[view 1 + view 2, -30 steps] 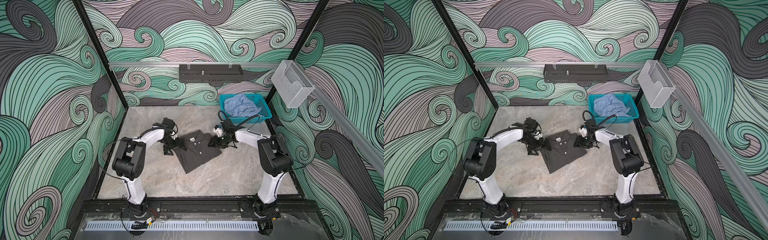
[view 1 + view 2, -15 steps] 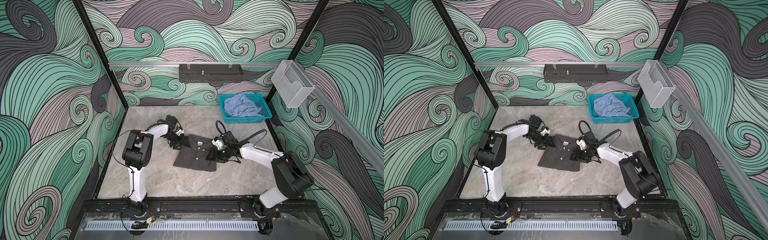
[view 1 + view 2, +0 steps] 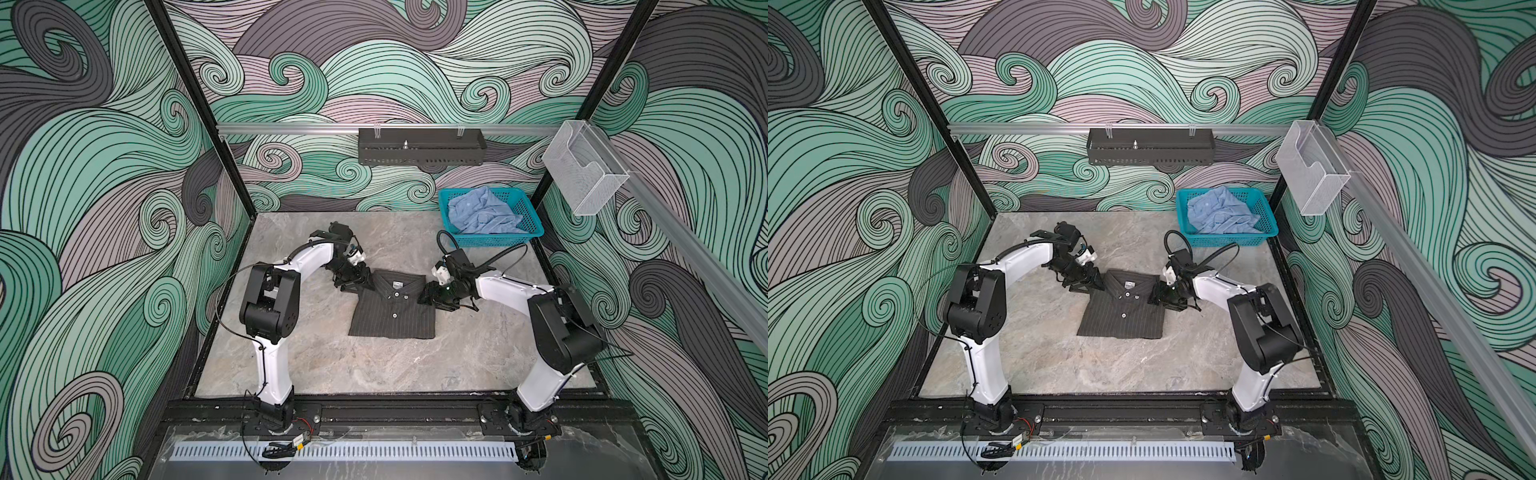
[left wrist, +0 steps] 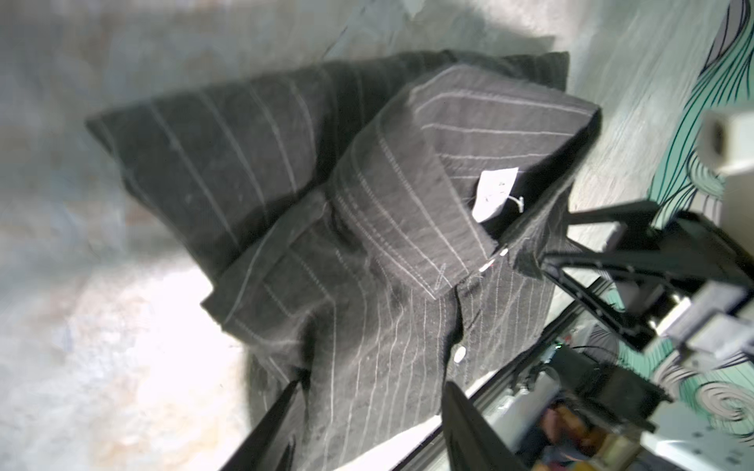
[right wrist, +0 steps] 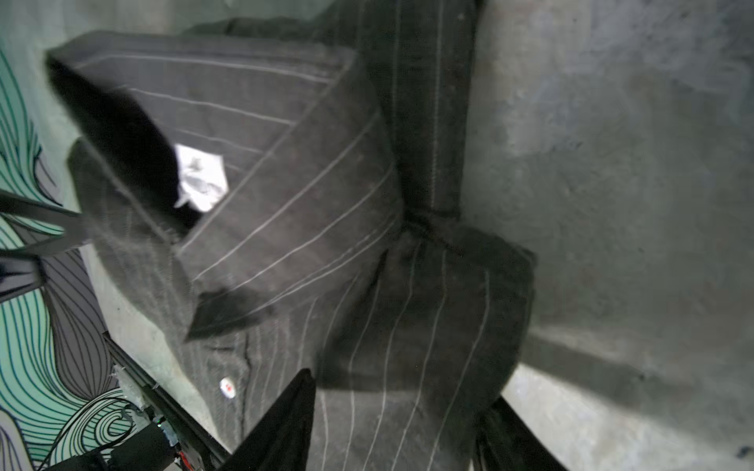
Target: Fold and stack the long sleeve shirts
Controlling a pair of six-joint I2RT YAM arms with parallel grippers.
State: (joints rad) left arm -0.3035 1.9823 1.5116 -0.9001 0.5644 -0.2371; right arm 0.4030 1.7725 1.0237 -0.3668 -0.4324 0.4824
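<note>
The dark charcoal pinstriped shirt (image 3: 392, 316) (image 3: 1123, 318) lies folded into a rectangle mid-table, collar toward the back wall. My left gripper (image 3: 362, 286) (image 3: 1091, 284) is down at its left shoulder. My right gripper (image 3: 424, 297) (image 3: 1155, 297) is down at its right shoulder. In the left wrist view the left gripper (image 4: 371, 385) has its jaws apart with flat shirt cloth (image 4: 367, 204) between them. The right gripper (image 5: 398, 391) likewise straddles the cloth (image 5: 306, 204), jaws apart. The light blue shirt (image 3: 482, 212) (image 3: 1221, 212) lies crumpled in the basket.
The teal mesh basket (image 3: 494, 241) (image 3: 1229, 240) stands at the back right corner of the marble table (image 3: 374, 374). A black rack (image 3: 422, 145) hangs on the back wall, and a silver-white wire mesh holder (image 3: 584, 170) on the right rail. A black frame rail (image 3: 395, 411) bounds the front.
The charcoal shirt has turned from lying skewed to lying square with its collar to the back. Both arms shifted with it and now sit at its shoulders.
</note>
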